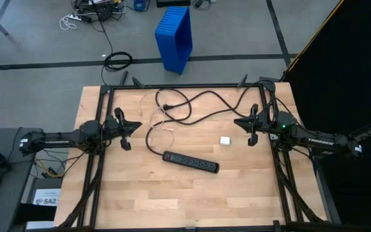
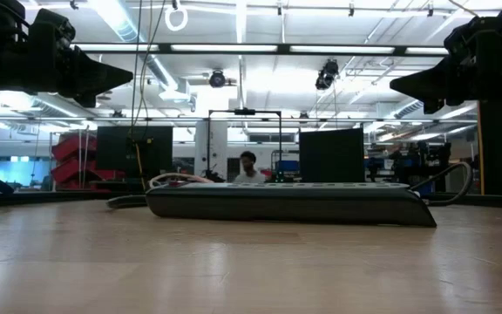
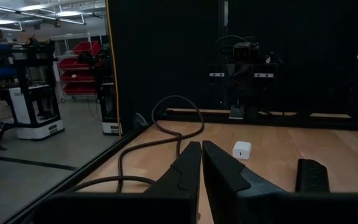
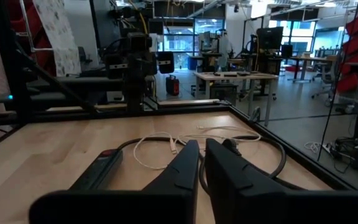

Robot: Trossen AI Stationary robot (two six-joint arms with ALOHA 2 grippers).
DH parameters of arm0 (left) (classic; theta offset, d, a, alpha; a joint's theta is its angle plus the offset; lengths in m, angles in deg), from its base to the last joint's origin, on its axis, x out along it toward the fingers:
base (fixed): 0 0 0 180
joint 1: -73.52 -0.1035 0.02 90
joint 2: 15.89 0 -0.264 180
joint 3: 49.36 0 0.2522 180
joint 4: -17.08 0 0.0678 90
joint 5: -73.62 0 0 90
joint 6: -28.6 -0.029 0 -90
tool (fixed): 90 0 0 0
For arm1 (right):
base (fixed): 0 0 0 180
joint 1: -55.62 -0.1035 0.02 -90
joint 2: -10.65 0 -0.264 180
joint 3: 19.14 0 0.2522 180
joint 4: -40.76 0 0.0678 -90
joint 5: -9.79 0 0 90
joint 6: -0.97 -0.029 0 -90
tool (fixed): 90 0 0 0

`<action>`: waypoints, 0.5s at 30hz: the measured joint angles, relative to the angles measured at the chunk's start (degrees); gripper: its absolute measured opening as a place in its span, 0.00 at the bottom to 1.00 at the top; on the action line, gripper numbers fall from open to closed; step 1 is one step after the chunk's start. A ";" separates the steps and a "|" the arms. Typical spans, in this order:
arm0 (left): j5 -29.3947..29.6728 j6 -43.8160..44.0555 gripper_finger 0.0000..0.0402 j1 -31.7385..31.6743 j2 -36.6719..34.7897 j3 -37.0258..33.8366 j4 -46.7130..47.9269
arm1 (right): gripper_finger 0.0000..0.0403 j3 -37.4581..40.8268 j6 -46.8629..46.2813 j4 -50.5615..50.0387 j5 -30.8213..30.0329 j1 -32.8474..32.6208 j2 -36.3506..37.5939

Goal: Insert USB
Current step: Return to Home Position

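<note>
The thin pale USB cable (image 1: pixel 158 117) lies loosely looped on the wooden table at the far left of centre; it also shows in the right wrist view (image 4: pixel 157 140). A black power strip (image 1: pixel 190 162) lies flat mid-table, its thick black cord (image 1: pixel 201 102) curling toward the far edge. A small white cube adapter (image 1: pixel 225 140) sits right of centre. My left gripper (image 1: pixel 133 127) hovers shut and empty at the table's left, above the surface. My right gripper (image 1: pixel 239 122) hovers shut and empty at the right. Both point toward the middle.
A black frame (image 1: pixel 192 87) rims the table. The power strip (image 2: pixel 286 202) fills the middle of the low view. Off the table on the floor are a blue crate (image 1: pixel 174 37) and coiled cables. A person (image 2: pixel 249 166) is far off in the room.
</note>
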 joint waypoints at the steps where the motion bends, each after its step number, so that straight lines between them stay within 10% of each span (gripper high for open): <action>1: 0.00 0.00 0.00 0.00 -0.02 0.00 0.00 | 0.02 0.00 0.00 0.00 0.00 0.00 0.00; 15: -0.04 0.00 0.00 0.00 0.00 -0.02 0.02 | 0.02 0.00 -0.02 0.00 0.00 0.00 0.00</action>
